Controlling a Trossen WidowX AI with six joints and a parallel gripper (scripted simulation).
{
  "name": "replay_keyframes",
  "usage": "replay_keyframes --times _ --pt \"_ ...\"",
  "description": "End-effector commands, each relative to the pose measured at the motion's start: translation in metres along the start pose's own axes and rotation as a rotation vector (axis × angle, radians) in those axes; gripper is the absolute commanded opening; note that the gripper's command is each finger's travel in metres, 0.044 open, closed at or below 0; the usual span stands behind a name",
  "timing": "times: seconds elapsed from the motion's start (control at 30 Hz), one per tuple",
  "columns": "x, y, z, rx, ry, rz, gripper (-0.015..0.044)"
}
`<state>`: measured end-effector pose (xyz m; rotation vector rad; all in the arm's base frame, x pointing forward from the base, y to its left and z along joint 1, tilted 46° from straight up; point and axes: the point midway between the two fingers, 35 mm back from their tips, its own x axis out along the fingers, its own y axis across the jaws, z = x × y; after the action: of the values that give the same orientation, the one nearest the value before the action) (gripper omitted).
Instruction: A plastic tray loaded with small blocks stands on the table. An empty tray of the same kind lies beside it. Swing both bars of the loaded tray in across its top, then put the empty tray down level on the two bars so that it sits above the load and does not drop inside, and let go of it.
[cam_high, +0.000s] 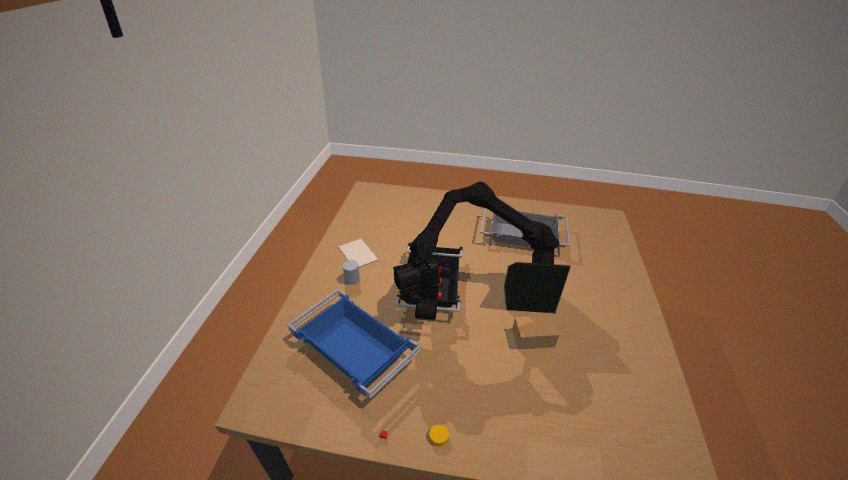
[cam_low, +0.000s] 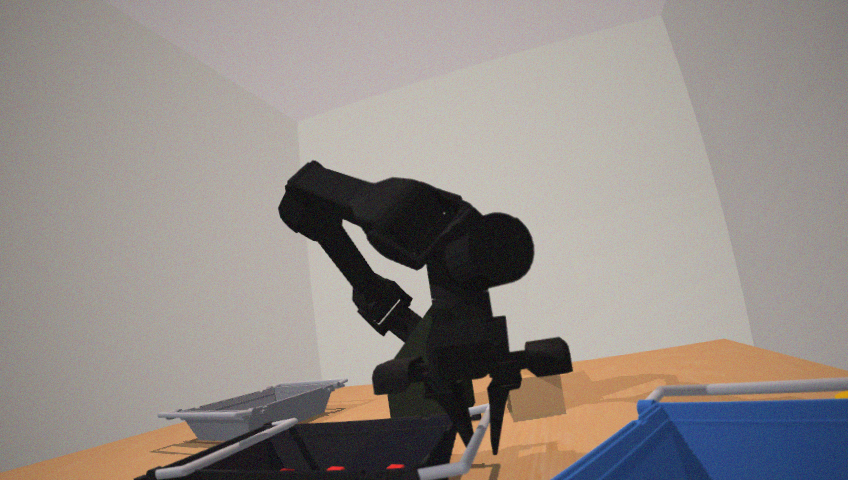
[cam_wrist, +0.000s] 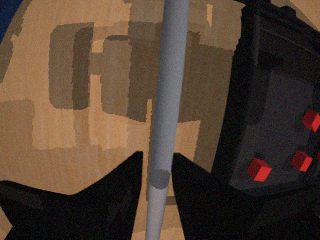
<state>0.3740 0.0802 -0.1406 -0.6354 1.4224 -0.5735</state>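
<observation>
Quick status: fingers around outer bar, black tray.

The fingers (cam_low: 497, 410) are slightly open, gripping nothing, pointing down with the light gray bar (cam_high: 447, 309) (cam_low: 476, 443) (cam_wrist: 173, 85) running between them; contact unclear. That bar sits outside the end of the black plastic tray (cam_high: 456, 276) (cam_low: 368, 437) (cam_wrist: 243, 105), on the blue tray's side. The opposite light gray bar (cam_high: 443, 253) (cam_low: 238, 444) crosses just inside the far rim.

Black tray is on the wooden table (cam_high: 595, 392) (cam_low: 708, 362) (cam_wrist: 55, 125), red blocks (cam_high: 439, 282) (cam_low: 395, 466) (cam_wrist: 259, 170) inside. Empty gray plastic tray (cam_high: 505, 240) (cam_low: 229, 427) is apart, near the arm base. Larger blue plastic tray (cam_high: 357, 342) (cam_low: 767, 440) is near the black one, nothing in it.
</observation>
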Motion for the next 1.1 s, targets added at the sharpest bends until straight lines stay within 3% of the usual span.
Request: replay_keyframes --times 0.0,0.43,0.83,1.07 --pt "-0.009 -0.004 0.001 -0.003 -0.009 -0.001 0.0087" --pt "-0.034 -0.038 0.001 -0.004 -0.008 -0.002 0.0087" --pt "-0.013 -0.075 0.001 -0.004 -0.008 -0.006 0.0087" --pt "-0.045 -0.071 0.002 -0.004 -0.008 -0.003 0.0087"
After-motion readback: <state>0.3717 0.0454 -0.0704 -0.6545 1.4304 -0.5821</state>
